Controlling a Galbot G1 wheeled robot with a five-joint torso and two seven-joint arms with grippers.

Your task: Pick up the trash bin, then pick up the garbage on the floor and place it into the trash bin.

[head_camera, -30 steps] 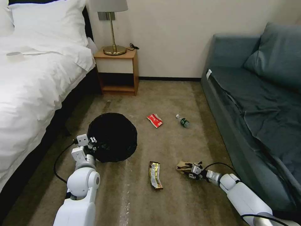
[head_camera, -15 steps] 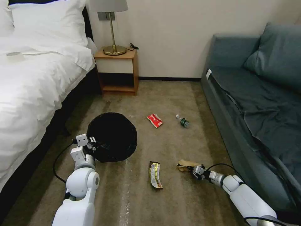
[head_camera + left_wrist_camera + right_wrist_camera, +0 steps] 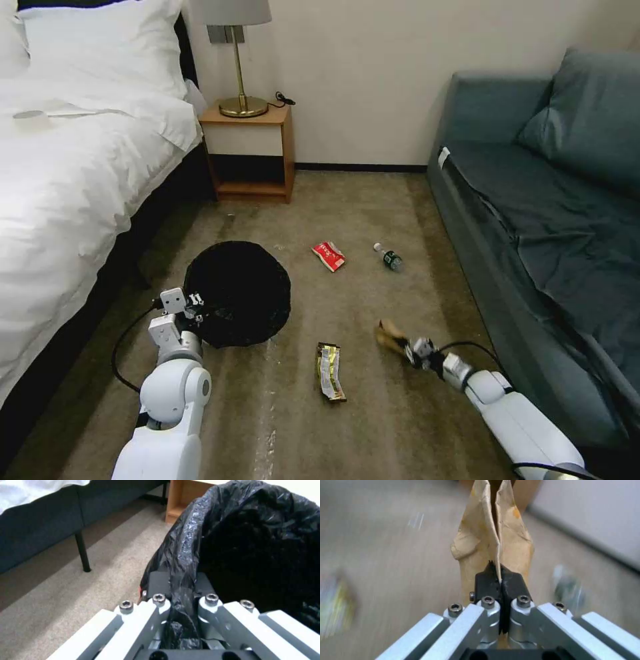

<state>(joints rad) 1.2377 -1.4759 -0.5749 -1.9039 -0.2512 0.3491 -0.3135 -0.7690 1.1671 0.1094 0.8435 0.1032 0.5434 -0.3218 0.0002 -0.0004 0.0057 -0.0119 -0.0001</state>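
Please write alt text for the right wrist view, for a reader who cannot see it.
The right claw is shut on a crumpled brown paper bag, which sticks out past its black fingertips. Behind it lies blurred beige carpet.

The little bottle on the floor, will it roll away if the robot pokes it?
Probably. The bottle lies on its side, so its round body could roll, though the carpet may slow it. It looks small and likely light, so a nudge might skid it.

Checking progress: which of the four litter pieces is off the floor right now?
The brown paper bag, pinched in the right gripper. The red packet, bottle and yellow wrapper lie loose on the carpet.
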